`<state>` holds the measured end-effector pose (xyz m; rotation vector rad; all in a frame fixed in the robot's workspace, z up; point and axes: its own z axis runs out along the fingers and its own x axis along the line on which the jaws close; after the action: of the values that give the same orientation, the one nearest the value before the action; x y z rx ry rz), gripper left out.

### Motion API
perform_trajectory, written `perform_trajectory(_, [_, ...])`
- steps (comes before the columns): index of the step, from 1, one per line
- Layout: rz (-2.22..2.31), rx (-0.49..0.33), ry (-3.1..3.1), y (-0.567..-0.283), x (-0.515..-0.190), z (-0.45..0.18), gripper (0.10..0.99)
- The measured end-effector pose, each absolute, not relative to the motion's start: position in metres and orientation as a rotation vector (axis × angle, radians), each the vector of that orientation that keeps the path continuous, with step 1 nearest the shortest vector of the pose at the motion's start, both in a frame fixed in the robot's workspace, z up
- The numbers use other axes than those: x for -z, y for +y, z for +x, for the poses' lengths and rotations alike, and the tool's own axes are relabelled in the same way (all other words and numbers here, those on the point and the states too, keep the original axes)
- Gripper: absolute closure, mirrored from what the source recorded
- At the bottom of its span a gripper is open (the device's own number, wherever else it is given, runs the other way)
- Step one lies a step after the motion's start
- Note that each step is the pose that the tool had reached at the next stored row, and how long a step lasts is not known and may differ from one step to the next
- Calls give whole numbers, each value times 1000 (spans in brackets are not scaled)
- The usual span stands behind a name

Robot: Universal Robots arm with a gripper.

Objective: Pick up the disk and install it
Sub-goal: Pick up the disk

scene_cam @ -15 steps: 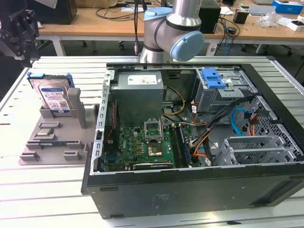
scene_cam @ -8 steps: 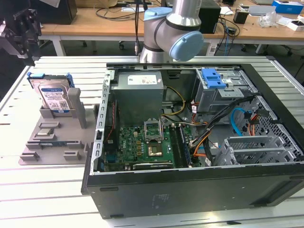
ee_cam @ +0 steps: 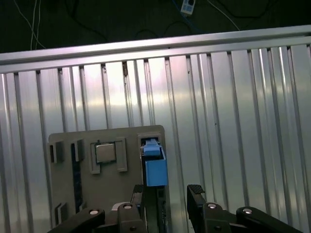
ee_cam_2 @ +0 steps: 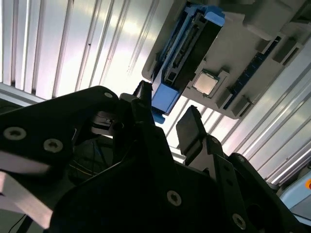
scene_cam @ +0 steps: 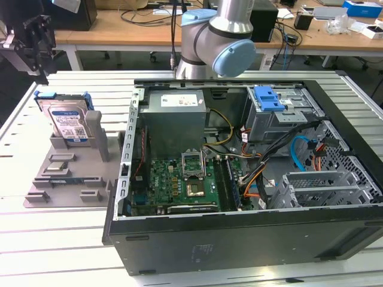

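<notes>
Currently your disk (scene_cam: 67, 122) stands upright in the grey holder (scene_cam: 66, 179) on the slatted table (scene_cam: 36, 239), to the exterior view's left of the open computer case (scene_cam: 239, 239). Your gripper (ee_cam: 167, 194) hangs nearby, clear of the disk, fingers spread wide and holding nothing.

Open computer case (scene_cam: 239, 239) lies on the worktop (scene_cam: 48, 239), at the exterior view's right. Holder (scene_cam: 66, 179) sits just beside it on the left, with the disk (scene_cam: 67, 119) upright in its rear slot. Arm (scene_cam: 221, 36) stands behind the case. Fingers (ee_cam: 195, 194) hang spread above the worktop, behind the disk.
</notes>
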<state>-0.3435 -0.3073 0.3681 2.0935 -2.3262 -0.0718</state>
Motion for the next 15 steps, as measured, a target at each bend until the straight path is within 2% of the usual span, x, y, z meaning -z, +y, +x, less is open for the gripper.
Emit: perform_trajectory(15, [2126,71,-2294,-314,-353,-345,604])
